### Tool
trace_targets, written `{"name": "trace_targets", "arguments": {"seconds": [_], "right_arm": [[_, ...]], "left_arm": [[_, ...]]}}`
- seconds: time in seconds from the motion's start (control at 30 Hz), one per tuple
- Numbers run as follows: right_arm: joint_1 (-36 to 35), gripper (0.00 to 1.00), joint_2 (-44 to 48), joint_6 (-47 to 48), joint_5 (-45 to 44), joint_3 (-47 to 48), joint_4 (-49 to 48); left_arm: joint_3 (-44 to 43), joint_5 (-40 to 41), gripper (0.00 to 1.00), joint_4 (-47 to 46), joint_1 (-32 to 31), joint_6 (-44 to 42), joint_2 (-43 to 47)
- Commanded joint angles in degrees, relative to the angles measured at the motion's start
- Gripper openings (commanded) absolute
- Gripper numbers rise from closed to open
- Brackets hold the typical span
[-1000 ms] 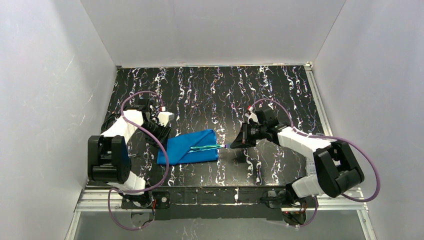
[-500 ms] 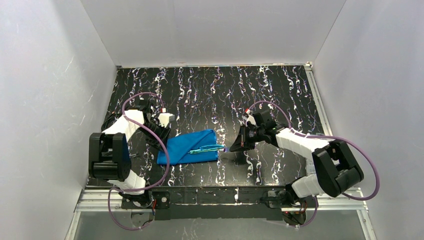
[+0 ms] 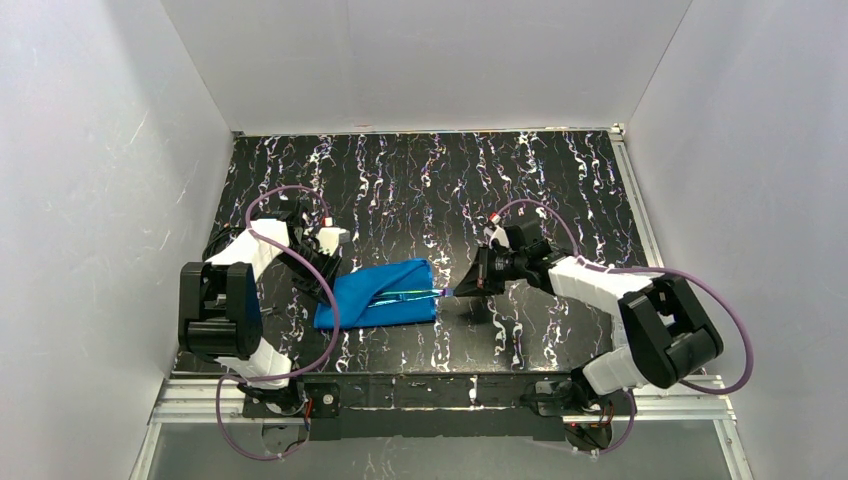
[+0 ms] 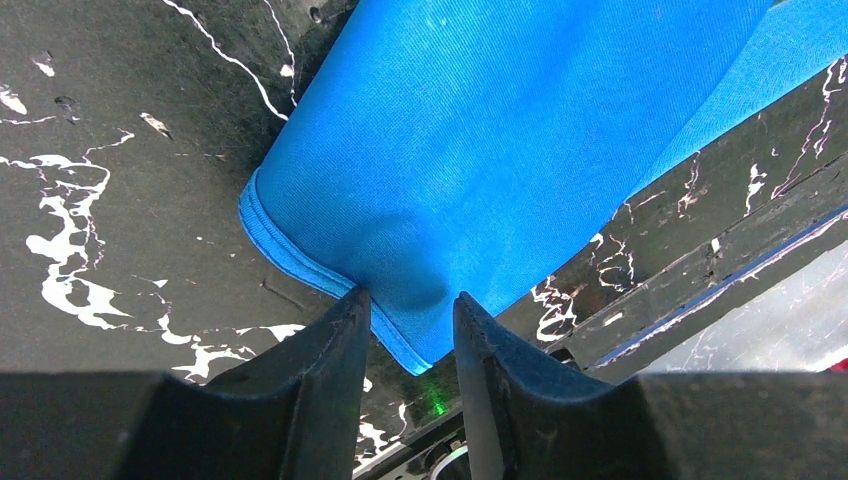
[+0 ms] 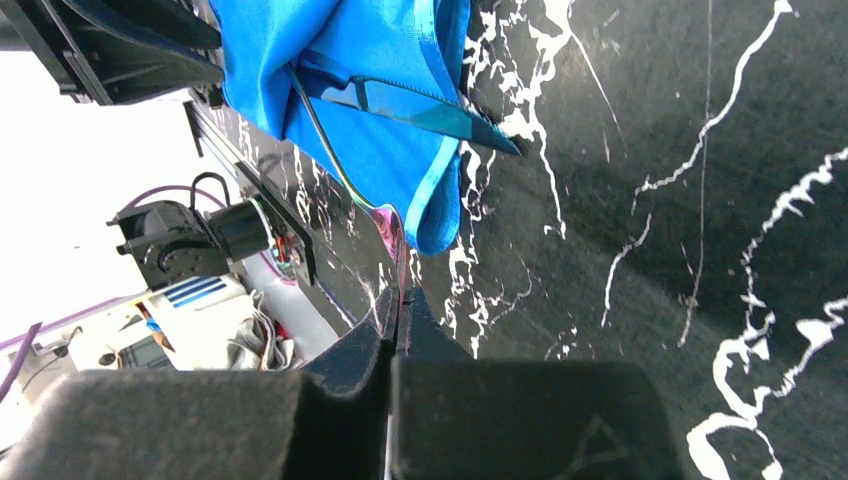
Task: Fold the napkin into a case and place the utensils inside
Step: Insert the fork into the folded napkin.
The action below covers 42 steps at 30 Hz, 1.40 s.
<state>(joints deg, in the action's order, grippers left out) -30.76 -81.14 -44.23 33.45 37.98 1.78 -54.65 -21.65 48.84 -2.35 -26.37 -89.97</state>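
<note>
Cutlery sits partly inside the case (image 3: pixel 375 297), a bright blue layered pouch lying flat on the bench (image 3: pixel 420 180) between the two arms. From above, the utensils (image 3: pixel 418 292) show as a thin blue-green streak at the pouch's right-hand mouth. The right wrist view shows a serrated knife (image 5: pixel 430 110) resting in the open fold with its pointed end past the hem. Beside it a slender utensil (image 5: pixel 330 150) curves out of the fold, its pink-tinted end caught between the right fingers (image 5: pixel 370 350), which are pressed together on it.

The streak on the cloth reaches farther left into the pouch than a second ago, and the right arm's wrist has shifted a little toward the pouch. The left arm has barely changed.

The left fingers (image 4: pixel 330 360) stand apart on either side of the pouch's near-left corner, their tips resting on the cloth without pinching it. The cloth is a plain fine weave with a narrow stitched hem, and the pouch is roughly wedge-shaped, wider at the mouth.
</note>
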Motion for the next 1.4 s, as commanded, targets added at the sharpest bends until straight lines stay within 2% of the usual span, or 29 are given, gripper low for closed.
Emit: {"name": "trace_targets", "arguments": {"seconds": [0.0,0.33,0.53,0.73,0.97,1.37], "right_arm": [[-1.4,0.01,-2.3,-4.0,0.5,-0.2,-8.4],[-4.5,0.01,-5.9,-4.8,-0.3,0.3,-10.9],[-4.0,0.01,-4.3,0.7,-1.6,0.9,-3.0],[-1.0,0.01,-2.2,1.8,-1.4,-0.6,-2.3],[-1.5,0.01,-4.1,-1.2,-1.2,-0.8,-7.1],[-8.0,0.01,-9.6,-7.5,-5.0,1.5,-18.5]], "left_arm": [[0.0,-1.6,0.34,1.7,0.4,-0.5,-0.1],[-0.5,-2.3,0.34,1.9,0.5,-0.3,-0.5],[-0.4,-2.3,0.34,2.0,0.5,-0.6,-0.5],[-0.4,-2.3,0.34,2.2,0.5,-0.8,-0.4],[-0.3,-2.4,0.34,2.4,0.5,-0.8,-0.2],[-0.1,-2.9,0.33,2.7,0.5,-1.5,-0.5]]}}
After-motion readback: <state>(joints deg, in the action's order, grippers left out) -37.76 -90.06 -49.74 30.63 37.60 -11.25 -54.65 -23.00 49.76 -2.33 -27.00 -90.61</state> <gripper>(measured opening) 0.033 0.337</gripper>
